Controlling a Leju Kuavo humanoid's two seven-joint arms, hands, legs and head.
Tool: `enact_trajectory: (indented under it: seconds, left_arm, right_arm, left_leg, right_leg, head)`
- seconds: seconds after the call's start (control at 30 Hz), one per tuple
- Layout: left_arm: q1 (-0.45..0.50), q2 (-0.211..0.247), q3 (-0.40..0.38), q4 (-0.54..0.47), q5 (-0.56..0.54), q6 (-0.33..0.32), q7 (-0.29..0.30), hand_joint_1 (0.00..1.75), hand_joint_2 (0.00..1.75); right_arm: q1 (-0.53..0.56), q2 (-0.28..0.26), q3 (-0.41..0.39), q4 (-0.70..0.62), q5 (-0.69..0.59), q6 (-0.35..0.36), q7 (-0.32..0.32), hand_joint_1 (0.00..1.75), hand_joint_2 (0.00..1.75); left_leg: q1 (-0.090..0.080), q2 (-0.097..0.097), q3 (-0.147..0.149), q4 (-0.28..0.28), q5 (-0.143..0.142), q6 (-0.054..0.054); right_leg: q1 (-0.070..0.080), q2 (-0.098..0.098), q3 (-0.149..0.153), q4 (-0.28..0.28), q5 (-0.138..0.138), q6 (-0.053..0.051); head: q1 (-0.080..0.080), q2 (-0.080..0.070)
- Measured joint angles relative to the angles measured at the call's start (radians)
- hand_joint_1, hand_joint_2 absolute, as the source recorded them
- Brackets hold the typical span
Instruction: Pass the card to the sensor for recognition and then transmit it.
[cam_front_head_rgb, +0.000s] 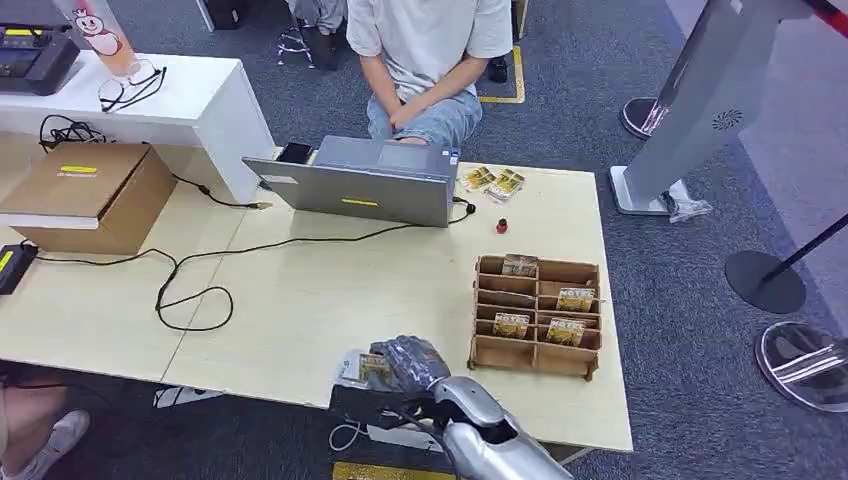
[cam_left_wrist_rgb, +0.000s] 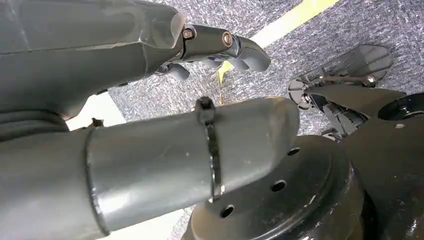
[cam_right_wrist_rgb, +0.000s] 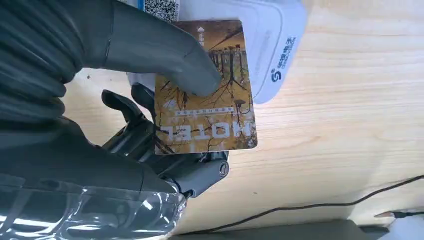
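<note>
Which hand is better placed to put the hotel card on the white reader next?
The right hand. It already grips the golden hotel card, which partly overlaps the white card reader on the wooden table. The left hand hangs over grey carpet, holding nothing.

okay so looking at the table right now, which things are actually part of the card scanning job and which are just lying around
Part of the job:
right hand
hotel card held in it
white sensor under the card
wooden card rack

Just lying about:
laptop
cardboard box
glasses
black cable
small red object
</note>
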Motion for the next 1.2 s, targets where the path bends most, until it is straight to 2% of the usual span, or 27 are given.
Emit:
enact_trajectory:
  seconds: [0.67,1.2]
  left_arm:
    - [-0.002,0.0,-0.001,0.0,-0.001,0.002,0.002,0.0,0.0]
    - [-0.005,0.0,-0.003,0.0,0.0,0.006,0.004,0.0,0.0]
  right_arm:
    - [-0.006,0.003,0.005,0.01,0.001,0.009,-0.001,1.75,1.75]
    - [-0.032,0.035,0.03,0.065,0.015,0.011,-0.008,1.75,1.75]
  left_leg:
    - [0.0,0.0,0.0,0.0,0.0,0.0]
    - [0.0,0.0,0.0,0.0,0.0,0.0]
  right_leg:
    - [0.0,0.0,0.0,0.0,0.0,0.0]
    - [0.0,0.0,0.0,0.0,0.0,0.0]
  head:
    - [0.0,0.0]
    - [0.0,0.0]
